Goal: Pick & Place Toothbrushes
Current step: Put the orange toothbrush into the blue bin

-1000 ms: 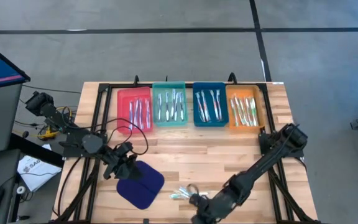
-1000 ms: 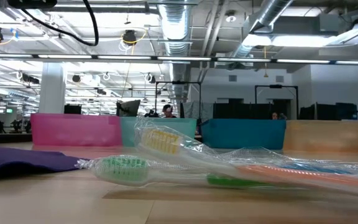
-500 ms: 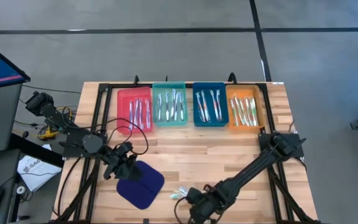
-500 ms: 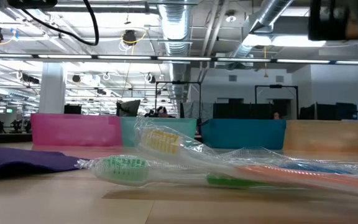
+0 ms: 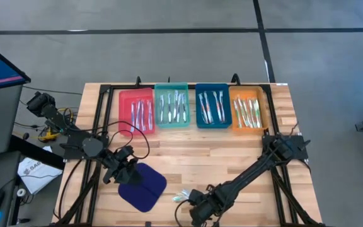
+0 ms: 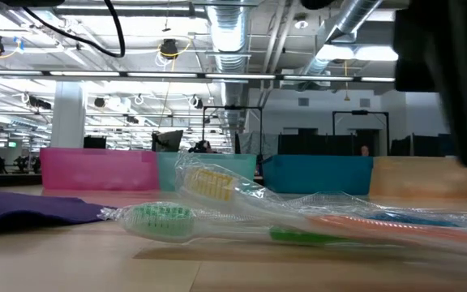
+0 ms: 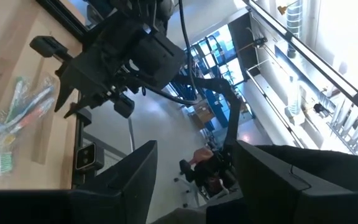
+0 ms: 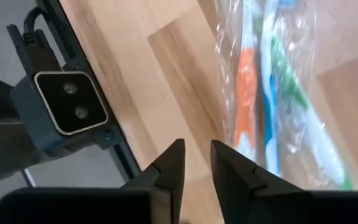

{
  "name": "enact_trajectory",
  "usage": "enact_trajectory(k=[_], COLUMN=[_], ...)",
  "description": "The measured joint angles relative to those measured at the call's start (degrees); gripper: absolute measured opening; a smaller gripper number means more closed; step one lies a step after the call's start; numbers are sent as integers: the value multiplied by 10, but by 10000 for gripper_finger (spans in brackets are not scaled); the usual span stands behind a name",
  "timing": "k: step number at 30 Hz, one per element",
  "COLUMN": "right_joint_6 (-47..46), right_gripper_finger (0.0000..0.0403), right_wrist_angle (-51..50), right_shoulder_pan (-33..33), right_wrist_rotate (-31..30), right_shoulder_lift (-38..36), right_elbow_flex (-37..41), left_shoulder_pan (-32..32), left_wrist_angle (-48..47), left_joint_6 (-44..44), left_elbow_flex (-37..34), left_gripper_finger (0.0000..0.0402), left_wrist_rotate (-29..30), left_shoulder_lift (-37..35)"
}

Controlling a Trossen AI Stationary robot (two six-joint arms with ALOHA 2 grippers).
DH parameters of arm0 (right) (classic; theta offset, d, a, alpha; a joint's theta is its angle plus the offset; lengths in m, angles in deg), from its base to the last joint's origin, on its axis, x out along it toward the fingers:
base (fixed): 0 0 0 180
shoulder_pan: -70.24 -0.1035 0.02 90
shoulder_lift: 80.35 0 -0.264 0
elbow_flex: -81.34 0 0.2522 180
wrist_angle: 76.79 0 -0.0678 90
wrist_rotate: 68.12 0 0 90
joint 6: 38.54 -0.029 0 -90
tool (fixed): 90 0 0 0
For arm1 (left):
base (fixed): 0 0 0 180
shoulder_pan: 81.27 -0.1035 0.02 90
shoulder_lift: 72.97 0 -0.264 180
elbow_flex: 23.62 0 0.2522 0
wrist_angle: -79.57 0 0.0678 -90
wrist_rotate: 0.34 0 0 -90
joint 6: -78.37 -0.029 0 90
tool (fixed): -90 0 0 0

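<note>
The wooden counter (image 5: 232,161) carries four trays in a row along its far edge: red tray (image 5: 135,111), teal tray (image 5: 171,106), blue tray (image 5: 212,106) and orange tray (image 5: 249,108), each with sorted toothbrushes (image 5: 172,108) lying lengthwise inside. A small loose cluster of wrapped toothbrushes (image 5: 183,196) lies at the near edge of the counter, just beside a dark blue cloth pad (image 5: 142,186); the low view shows this cluster (image 6: 242,212) flat on the wood in clear film, with green, yellow and orange accents visible. The right tool (image 5: 199,209) sits low at the near edge, right next to the cluster — its wrist view shows the two fingers (image 8: 166,169) parted by a narrow gap, nothing between them, with the wrapped brushes (image 8: 263,106) lying just ahead on the counter and apart from the fingertips. The left tool (image 5: 120,168) hangs over the counter at the far corner of the cloth pad; its fingers (image 7: 126,180) stand spread with nothing between them. A fixed camera block (image 8: 64,109) is mounted at the counter's edge near the right tool.
</note>
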Motion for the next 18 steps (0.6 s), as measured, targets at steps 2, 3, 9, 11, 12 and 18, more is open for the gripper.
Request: enact_trajectory(k=[2, 3, 9, 11, 12, 18], right_joint_6=[18, 27, 53, 54, 53, 55], right_gripper_finger=[73, 73, 73, 73, 73, 73], right_wrist_angle=[1, 1, 18, -5, 2, 4], right_shoulder_pan=[4, 6, 18, 19, 20, 22], right_wrist_rotate=[-6, -7, -2, 1, 4, 14], right_shoulder_lift=[0, 3, 26, 31, 35, 39], right_elbow_flex=[0, 0, -2, 3, 3, 0], left_shoulder_pan=[0, 0, 0, 0, 0, 0], left_wrist_angle=[0, 0, 0, 0, 0, 0], left_joint_6=[0, 0, 8, 11, 11, 16], left_elbow_flex=[0, 0, 0, 0, 0, 0], left_gripper_finger=[204, 204, 204, 204, 204, 204], left_wrist_rotate=[1, 2, 11, 11, 11, 11], left_shoulder_lift=[0, 0, 0, 0, 0, 0])
